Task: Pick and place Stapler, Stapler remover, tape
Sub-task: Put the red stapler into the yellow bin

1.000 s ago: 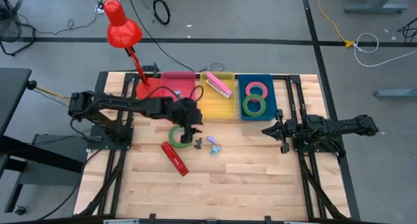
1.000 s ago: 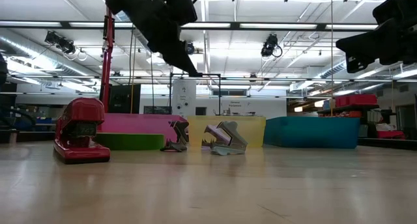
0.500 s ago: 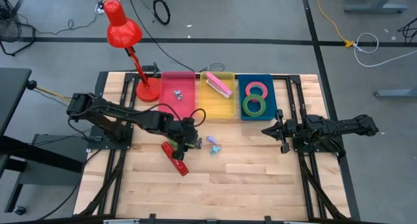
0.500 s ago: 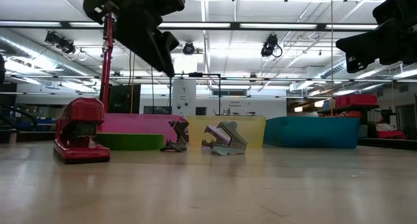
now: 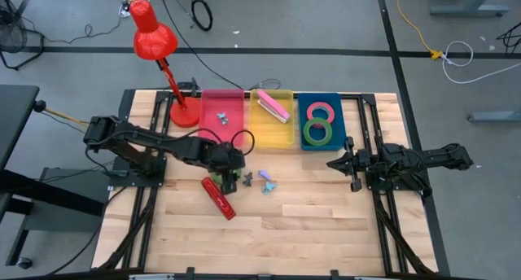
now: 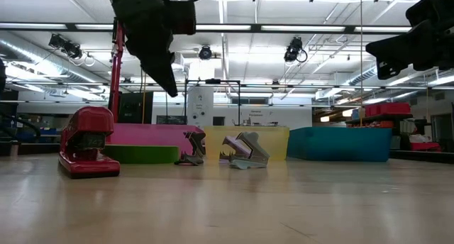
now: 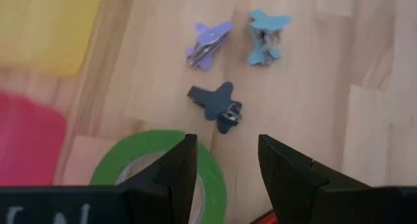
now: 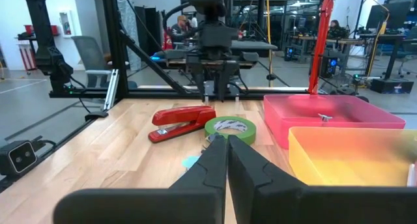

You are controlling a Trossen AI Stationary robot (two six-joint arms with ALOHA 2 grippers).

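Note:
A green tape ring (image 7: 124,168) lies flat on the table, with a red stapler (image 5: 218,197) just on its near side. Three stapler removers lie to its right: dark (image 7: 216,107), purple (image 7: 207,45) and blue (image 7: 266,35). My left gripper (image 7: 225,162) is open and hovers above the ring's right part and the dark remover, clear of the table in the low view (image 6: 167,74). My right gripper (image 8: 227,152) is shut and empty at the table's right (image 5: 335,163). A red-pink ring (image 5: 320,111) and a green ring (image 5: 317,131) lie in the blue bin (image 5: 340,117).
A pink bin (image 5: 232,129) holds one remover (image 5: 220,115). A yellow bin (image 5: 285,137) holds a pink stapler (image 5: 274,107). A red desk lamp (image 5: 155,36) stands at the far left. Bare wood lies toward the near edge.
My left gripper has moved toward the table's near-left, from beside the green ring to above it, and has come down a little. The ring, stapler and removers have stayed where they were.

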